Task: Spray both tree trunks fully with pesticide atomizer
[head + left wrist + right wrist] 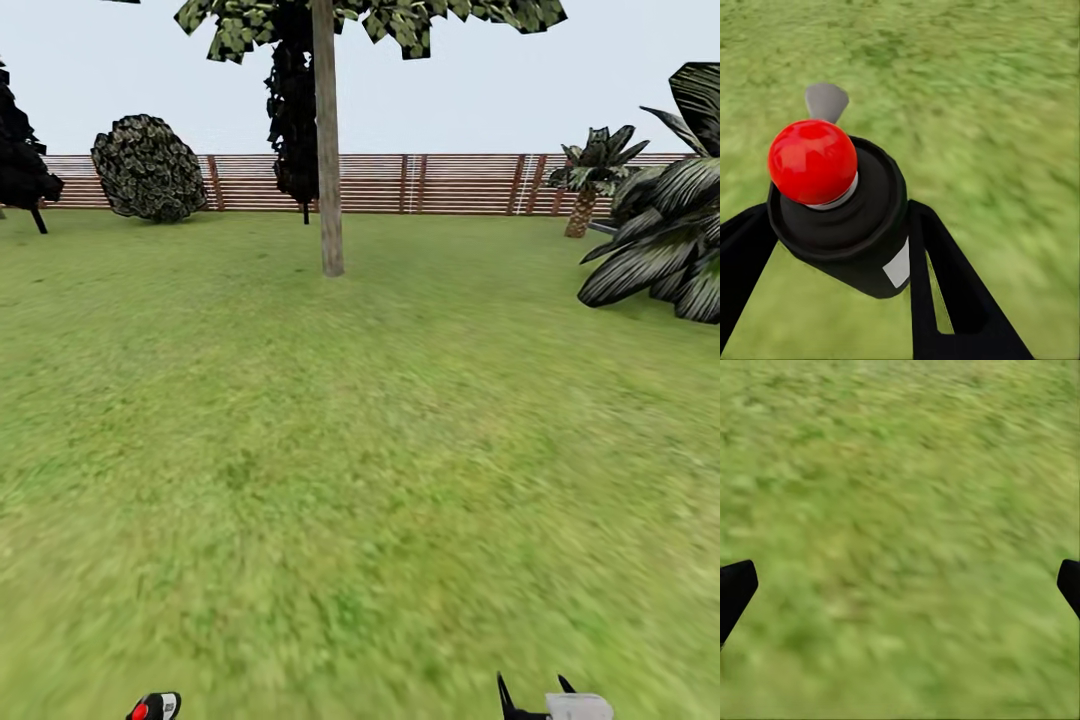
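Main risk, as a guess: spraying from way too far. Tree trunk stands well apart, across a wide stretch of lawn, well in front of the fence; mist released from here prob. lands on grass, not bark. Second risk: wrong target. Round bush to the left sits farther off, striped broad-leaved plants to the right nearer, and neither counts. Only one bare trunk clearly seen in head view; second tree not identified w/ certainty, so could get missed or half covered. Third: slipping. Pesticide atomizer held tilted, red knob toward the cam, grey nozzle tab pointing out over the grass; a jolt while driving might twist it in the grip and send spray off-aim.

Re position: atomizer sits between the dark fingers of the left hand, clamped on its black body, off the floor. Also seen at bottom edge of head view. Right hand spread wide, nothing between the fingers, just lawn beyond. No white specks on trunk yet.
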